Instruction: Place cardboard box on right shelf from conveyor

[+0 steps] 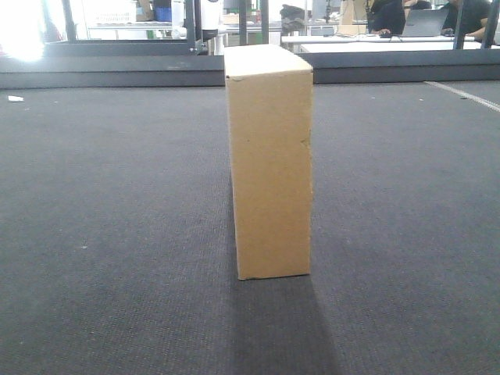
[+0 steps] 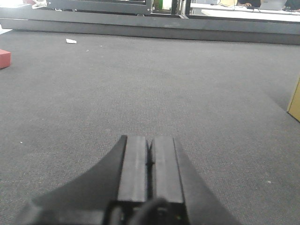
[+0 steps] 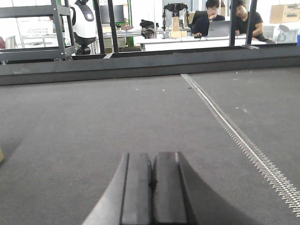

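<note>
At the far left of the left wrist view we see part of a red block (image 2: 3,58) lying on the conveyor (image 2: 140,84), and a white scrap (image 2: 71,41) a little to its right, nearer the far rail (image 2: 93,26). The left gripper (image 2: 150,143) hangs low over the woven grey belt with its two black fingers pressed flat together and nothing between them.

In the middle of the front view stands the cardboard box (image 1: 269,164), upright on a narrow side, its slim face turned to us and its top reaching up across the rail behind. Its faces are plain tan, and we can read no print or label on them. A sliver of it also shows at the right border of the left wrist view and at the left border of the right wrist view, so it sits between the two arms and apart from both.

The right gripper (image 3: 153,157) likewise has its fingers closed on each other over bare belt. To its right a toothed metal seam (image 3: 234,129) runs diagonally across the belt. Beyond the rail, two people (image 3: 225,16) sit at a desk.
</note>
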{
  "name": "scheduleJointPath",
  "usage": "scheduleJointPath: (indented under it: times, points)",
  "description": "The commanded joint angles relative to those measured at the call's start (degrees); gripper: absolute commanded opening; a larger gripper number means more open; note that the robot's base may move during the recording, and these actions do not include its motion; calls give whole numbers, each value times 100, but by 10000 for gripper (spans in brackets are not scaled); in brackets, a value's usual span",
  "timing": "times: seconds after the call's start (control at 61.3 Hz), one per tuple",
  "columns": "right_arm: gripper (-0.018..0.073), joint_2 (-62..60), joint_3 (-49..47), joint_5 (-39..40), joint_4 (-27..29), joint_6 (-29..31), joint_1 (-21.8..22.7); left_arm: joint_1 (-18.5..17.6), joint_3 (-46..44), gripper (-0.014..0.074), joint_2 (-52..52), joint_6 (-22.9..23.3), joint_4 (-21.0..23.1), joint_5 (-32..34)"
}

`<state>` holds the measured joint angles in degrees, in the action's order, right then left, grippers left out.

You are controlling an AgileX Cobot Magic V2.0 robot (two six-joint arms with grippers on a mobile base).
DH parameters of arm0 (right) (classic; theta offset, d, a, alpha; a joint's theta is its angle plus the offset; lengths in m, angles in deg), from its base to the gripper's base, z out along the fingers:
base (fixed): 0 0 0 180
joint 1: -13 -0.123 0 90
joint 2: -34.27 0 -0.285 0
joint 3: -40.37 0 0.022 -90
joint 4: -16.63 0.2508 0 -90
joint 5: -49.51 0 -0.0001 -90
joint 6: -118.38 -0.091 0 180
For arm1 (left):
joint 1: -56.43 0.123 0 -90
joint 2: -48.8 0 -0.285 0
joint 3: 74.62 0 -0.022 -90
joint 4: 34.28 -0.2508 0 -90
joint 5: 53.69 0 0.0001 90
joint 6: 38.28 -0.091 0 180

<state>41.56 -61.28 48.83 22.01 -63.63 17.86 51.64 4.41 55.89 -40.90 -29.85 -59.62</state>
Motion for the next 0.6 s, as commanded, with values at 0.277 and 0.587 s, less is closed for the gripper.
scheduleJointPath:
  times: [0.277,0.587]
  points:
    - [223,1343,-2358,-590,4,-128,-85,-31,57,-116,-82,-1,34,503]
    - [591,3886,-4114,-1036,-442,-128,-1346,-31,57,-116,-82,-1,34,503]
